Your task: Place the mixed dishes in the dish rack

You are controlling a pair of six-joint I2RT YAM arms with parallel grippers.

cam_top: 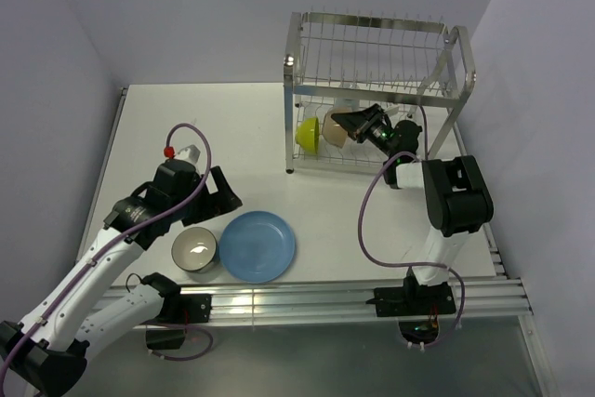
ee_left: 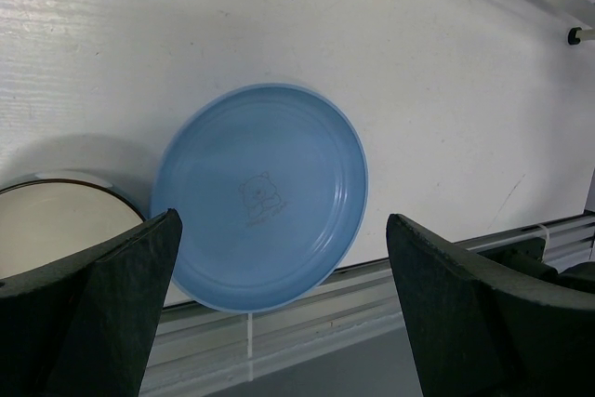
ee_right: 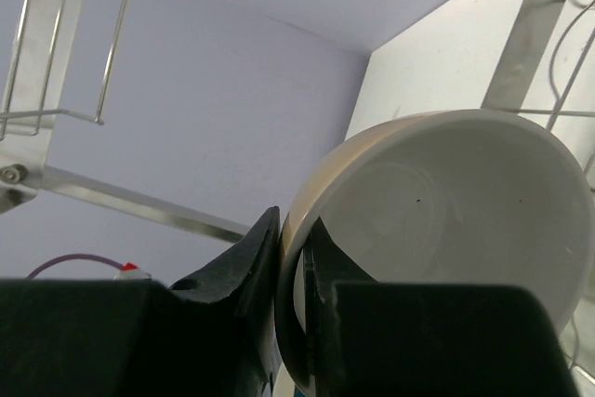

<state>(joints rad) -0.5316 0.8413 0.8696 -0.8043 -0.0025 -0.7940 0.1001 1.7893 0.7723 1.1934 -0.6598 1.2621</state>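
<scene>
Pale lilac walls (cam_top: 186,16) close in a white surface (cam_top: 204,127), and at the surface's back right stands the dish rack (cam_top: 367,18), a two-tier frame of chrome tubes and wire shelves, far larger than anything else on show. Two white arms rise from the near edge. The left arm (cam_top: 93,267) slants up over the near left of the surface, and the right arm (cam_top: 451,197) reaches forward into the rack's lower tier. The blue plate (cam_top: 257,245) lies flat near the front of the surface, its near rim reaching the surface's near edge, with a faint little animal print at its centre in the left wrist view. Just beside it on the left sits the dark bowl (cam_top: 194,250), upright, its white inside facing up. In the rack's lower tier the lime-green bowl (cam_top: 309,133) stands on edge at the left end, and the cream bowl (cam_top: 335,127) is tipped on edge right next to it; whether the two touch I cannot tell. The right fingers (ee_right: 256,267) are nearly closed, pinching the cream bowl's rim with one finger outside the wall and one inside. The left fingers (ee_left: 121,276) are spread wide and hold nothing, hanging above the plate and the dark bowl.
</scene>
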